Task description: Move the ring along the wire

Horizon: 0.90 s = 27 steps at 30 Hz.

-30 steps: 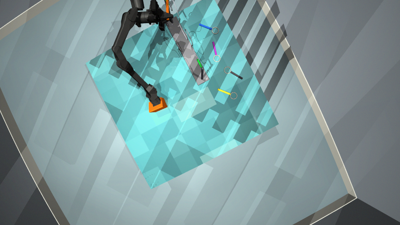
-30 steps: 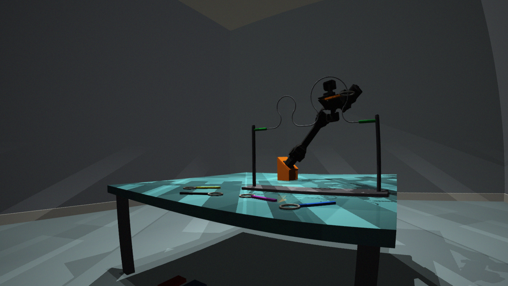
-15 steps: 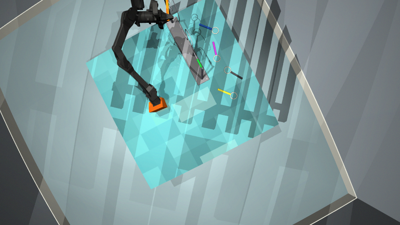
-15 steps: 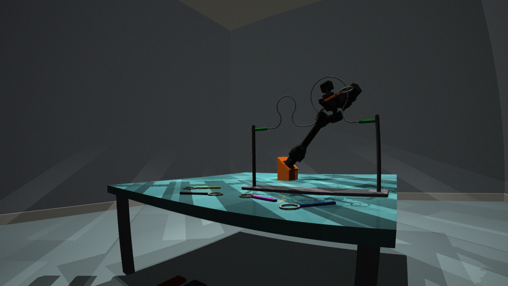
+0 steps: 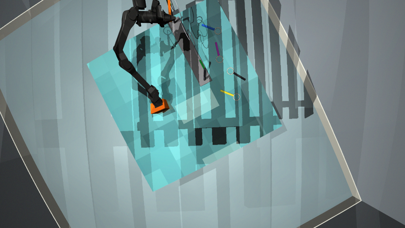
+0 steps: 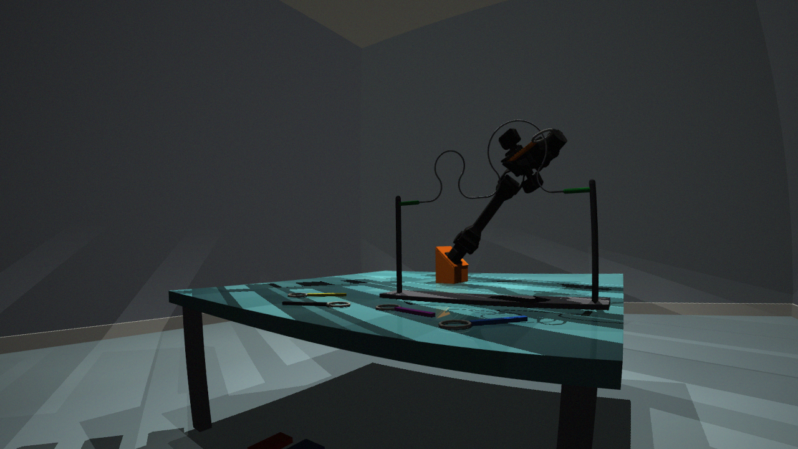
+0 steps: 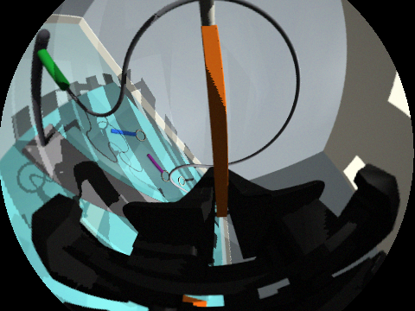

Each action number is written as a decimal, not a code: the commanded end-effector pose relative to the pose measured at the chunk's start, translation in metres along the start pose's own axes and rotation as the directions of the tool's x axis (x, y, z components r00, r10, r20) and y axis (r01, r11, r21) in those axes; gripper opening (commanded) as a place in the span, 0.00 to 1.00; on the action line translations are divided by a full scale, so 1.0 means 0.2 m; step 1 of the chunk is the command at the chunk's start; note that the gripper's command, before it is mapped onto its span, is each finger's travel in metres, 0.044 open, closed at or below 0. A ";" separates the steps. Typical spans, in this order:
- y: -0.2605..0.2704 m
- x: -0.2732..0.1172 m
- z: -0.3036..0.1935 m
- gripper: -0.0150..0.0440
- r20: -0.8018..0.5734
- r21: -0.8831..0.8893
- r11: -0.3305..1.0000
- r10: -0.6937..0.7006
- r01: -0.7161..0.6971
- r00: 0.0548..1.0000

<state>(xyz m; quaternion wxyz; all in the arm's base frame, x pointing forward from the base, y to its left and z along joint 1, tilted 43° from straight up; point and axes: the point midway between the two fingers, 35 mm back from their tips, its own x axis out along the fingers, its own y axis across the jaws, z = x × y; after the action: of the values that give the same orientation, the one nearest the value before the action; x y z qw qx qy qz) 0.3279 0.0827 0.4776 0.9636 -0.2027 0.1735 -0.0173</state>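
My gripper (image 5: 173, 18) (image 6: 515, 158) (image 7: 216, 171) is shut on the orange handle (image 5: 169, 7) (image 6: 524, 150) (image 7: 213, 78). The ring (image 6: 543, 130) appears around the upper right side of the wire's large loop (image 6: 489, 150) (image 7: 298, 78) in the exterior view; any small gap to the wire cannot be judged. The ring is outside the other two views. One green part (image 5: 202, 64) (image 6: 409, 202) (image 7: 54, 69) adjoins the left post (image 6: 398, 246) in the exterior view. The other green part (image 6: 576, 190) adjoins the right post (image 6: 595, 240).
A smaller wire loop (image 6: 435, 167) rises left of the large one in the exterior view. Blue (image 5: 208, 27), purple (image 5: 217, 49), black (image 5: 239, 76) and yellow (image 5: 227, 92) handled rings lie on the table. The grey base (image 6: 446, 299) joins the posts.
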 end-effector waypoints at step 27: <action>0.06 -0.01 0.02 0.00 0.046 0.333 0.927 0.165 -0.171 0.985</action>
<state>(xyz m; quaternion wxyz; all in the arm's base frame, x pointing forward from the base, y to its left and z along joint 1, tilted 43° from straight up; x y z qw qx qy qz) 0.3267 0.0944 0.4774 0.9832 -0.0388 0.1756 0.0326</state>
